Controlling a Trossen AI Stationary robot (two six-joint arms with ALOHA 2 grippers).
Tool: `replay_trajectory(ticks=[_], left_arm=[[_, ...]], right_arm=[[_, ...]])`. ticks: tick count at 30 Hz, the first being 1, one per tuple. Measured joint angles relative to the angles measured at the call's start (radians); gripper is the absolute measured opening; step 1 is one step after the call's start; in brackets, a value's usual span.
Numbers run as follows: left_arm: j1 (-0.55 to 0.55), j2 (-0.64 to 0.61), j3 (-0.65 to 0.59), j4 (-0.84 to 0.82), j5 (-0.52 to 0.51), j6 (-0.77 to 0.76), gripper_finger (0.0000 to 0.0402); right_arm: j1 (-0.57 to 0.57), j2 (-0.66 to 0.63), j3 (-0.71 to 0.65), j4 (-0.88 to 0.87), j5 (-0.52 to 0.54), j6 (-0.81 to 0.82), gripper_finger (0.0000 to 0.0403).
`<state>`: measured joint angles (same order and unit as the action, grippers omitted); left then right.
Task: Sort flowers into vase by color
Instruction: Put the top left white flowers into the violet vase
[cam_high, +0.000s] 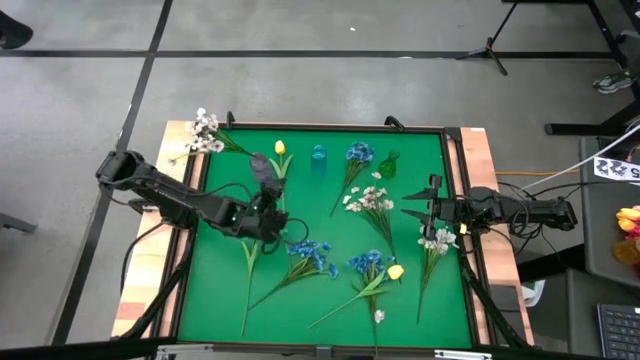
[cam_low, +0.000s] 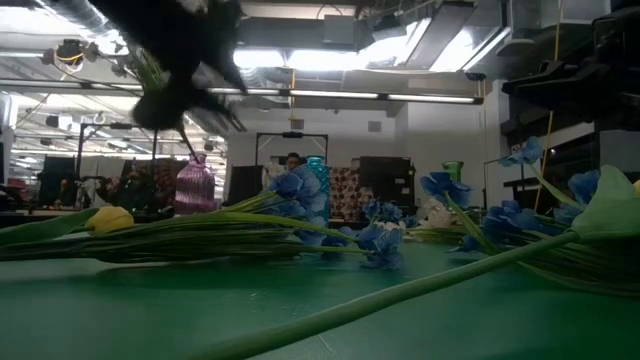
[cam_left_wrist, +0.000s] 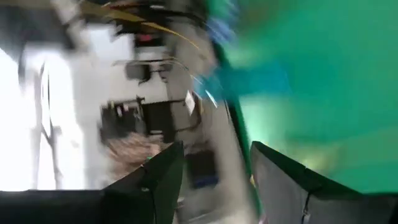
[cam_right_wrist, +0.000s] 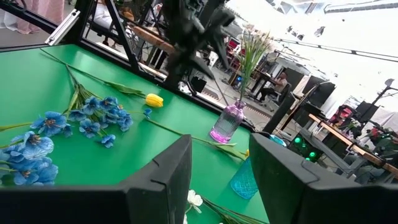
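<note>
Above the counter (cam_high: 300, 300), by its far left part, the left gripper (cam_high: 266, 205) hung just beside the purple vase (cam_high: 262, 166). Its jaws stood apart. The left wrist view (cam_left_wrist: 216, 149) was smeared, but nothing showed between them. Green stalks (cam_right_wrist: 249, 56) rose out of that vase just past these jaws. They carried white blooms.

The right gripper (cam_high: 432, 210) waited at the counter's right edge, jaws apart and empty (cam_right_wrist: 221, 143). A white spray (cam_high: 437, 238) lay close below it.

Flowers loose on the counter:
- A yellow tulip (cam_high: 280, 148) lay just beyond the left jaws, next to the purple vase.
- A blue cluster (cam_high: 310, 255) lay near, on the near side of the left jaws.
- A second blue cluster (cam_high: 368, 262) and a second tulip (cam_high: 396, 271) lay between the two grippers, towards the near edge.
- A white spray (cam_high: 370, 200) lay in front of the right jaws.

The blue vase (cam_high: 318, 155) and green vase (cam_high: 388, 163) stood well to the side of the left jaws. A blue bloom (cam_high: 360, 153) lay between them.

Judgement: the step in hand looked like fetching the next stem.
- Lift clear of the stalks already in the vase before swinging, or they may be dragged out.
- Take one stalk only, mid-stem, where it lies apart from its neighbours. The blue stems cross.
- Close across the stalk, not along it.
- Carry it upright, so the cut end finds the vase mouth.
</note>
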<state>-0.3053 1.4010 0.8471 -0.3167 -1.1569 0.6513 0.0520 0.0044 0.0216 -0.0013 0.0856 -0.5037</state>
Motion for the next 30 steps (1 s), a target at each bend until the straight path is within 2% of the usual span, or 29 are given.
replay_trajectory(ticks=[4,8,11,13,16,20,25,30], left_arm=[[-0.064,-0.002,0.0,0.28,-0.081,-0.483,0.0182],[-0.103,-0.009,0.001,0.362,-0.102,-0.96,0.0182],[-0.123,-0.014,0.001,0.23,-0.142,-1.26,0.0179],[-0.126,-0.014,0.0,0.071,-0.159,-1.506,0.0169],[-0.124,-0.014,0.0,-0.196,-0.118,-1.897,0.015],[-0.139,-0.014,-0.018,-0.468,-0.064,-2.249,0.0126],[-0.166,-0.014,-0.1,-0.577,-0.062,-2.577,0.0091],[-0.157,-0.013,-0.188,-0.588,-0.11,-2.738,0.0037]], right_arm=[[0.0,0.0,0.0,0.0,0.0,0.0,0.0161],[0.0,0.0,0.0,0.0,0.0,0.001,0.0161],[0.0,0.0,0.0,0.0,0.0,0.01,0.0161],[0.0,0.0,0.0,0.0,0.0,0.027,0.0161],[0.0,0.0,0.0,0.0,0.0,0.042,0.0161],[0.0,0.0,0.0,0.0,0.0,0.051,0.0161],[0.0,0.0,0.0,0.0,0.0,0.051,0.0161],[0.0,0.0,0.0,0.0,0.0,0.051,0.0161]])
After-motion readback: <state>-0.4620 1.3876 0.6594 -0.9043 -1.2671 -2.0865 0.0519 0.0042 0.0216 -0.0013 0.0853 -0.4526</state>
